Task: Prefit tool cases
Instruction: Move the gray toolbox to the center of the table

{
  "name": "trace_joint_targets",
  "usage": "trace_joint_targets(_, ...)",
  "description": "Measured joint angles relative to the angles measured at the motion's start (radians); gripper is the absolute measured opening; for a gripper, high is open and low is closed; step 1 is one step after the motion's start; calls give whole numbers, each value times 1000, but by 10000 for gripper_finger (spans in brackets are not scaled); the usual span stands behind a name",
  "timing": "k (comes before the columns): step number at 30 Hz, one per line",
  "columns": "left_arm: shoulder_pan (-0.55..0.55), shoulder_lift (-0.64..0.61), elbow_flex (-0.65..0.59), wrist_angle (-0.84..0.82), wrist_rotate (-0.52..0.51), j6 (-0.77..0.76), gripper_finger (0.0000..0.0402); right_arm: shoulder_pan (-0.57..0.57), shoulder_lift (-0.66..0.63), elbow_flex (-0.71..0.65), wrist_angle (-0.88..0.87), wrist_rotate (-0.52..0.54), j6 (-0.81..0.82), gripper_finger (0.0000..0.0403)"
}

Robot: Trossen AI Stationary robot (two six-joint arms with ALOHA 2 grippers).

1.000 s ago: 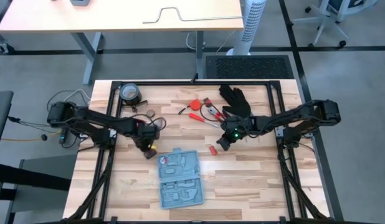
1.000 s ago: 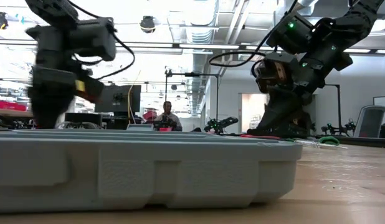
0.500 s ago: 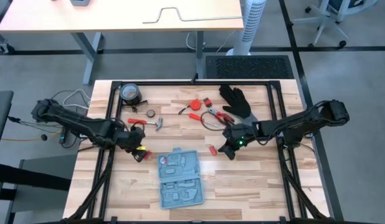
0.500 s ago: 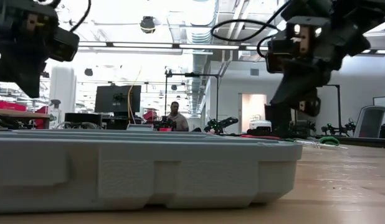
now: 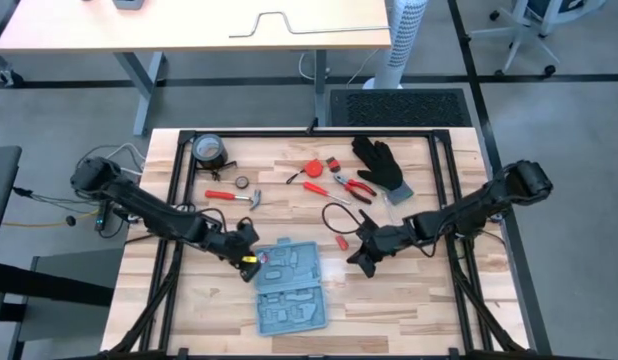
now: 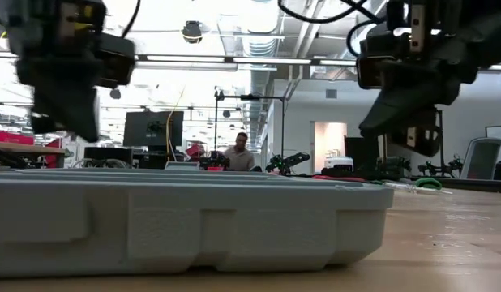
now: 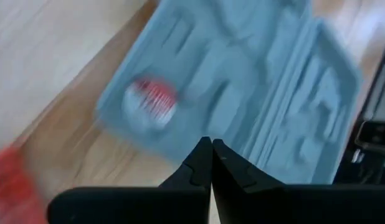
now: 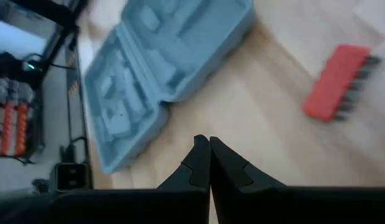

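While both arms hover low, the scene reads as follows, each place given relative to the case.

Case [image 5: 289, 287]: light-blue, opened flat on the table [image 5: 419, 300], two halves side by side with moulded slots facing up; it lies near the table's front edge, between the two arms. The low view shows its side wall [image 6: 194, 231] close to the camera.

Left gripper [image 5: 251, 261]: at the case's left far corner, just beside its edge, above the table. Fingers [image 7: 199, 168] pressed together, nothing between them. The left wrist view shows the case [image 7: 242, 93] directly ahead, with a red-and-white round mark on one slot.

Right gripper [image 5: 361, 266]: to the right of the case, near but apart from it, above bare wood. Fingers [image 8: 199, 165] closed tip to tip, holding nothing. The right wrist view shows the case [image 8: 155, 68] ahead.

Bit holder [image 5: 342, 241]: small, red, on the wood right of the case's far corner, just beyond the right gripper; also seen in the right wrist view [image 8: 336, 81].

Hammer [image 5: 234, 197]: red handle, beyond the case, toward the far left.

Glove [image 5: 379, 163]: black, well beyond the case, far right.

Pliers [image 5: 353, 184]: red handles, just beside the glove.

Person [image 6: 238, 154]: in the room behind the table, far from the case.
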State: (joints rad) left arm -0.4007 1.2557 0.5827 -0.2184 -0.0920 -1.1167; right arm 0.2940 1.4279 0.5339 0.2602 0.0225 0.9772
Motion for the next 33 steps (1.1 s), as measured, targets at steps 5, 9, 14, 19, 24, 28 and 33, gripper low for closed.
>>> trace_joint_targets(5,73,101,2,114,-5,123,0,53,0,0,12,126,119,8)
trace_joint_targets(9,144,217,2,231,111,231,0,76,0,0,6,197,192,8)
trace_joint_targets(14,161,350,28,405,214,309,0,116,0,0,1,327,285,8)
trace_joint_targets(19,168,422,88,408,178,350,0,135,0,0,-56,412,361,8)
trace_joint_targets(24,242,431,109,393,90,397,0,143,0,0,-103,428,383,8)
trace_joint_targets(28,334,427,111,385,86,461,0,143,0,0,-118,428,386,8)
trace_joint_targets(33,441,420,111,364,165,535,0,143,0,0,-119,429,386,8)
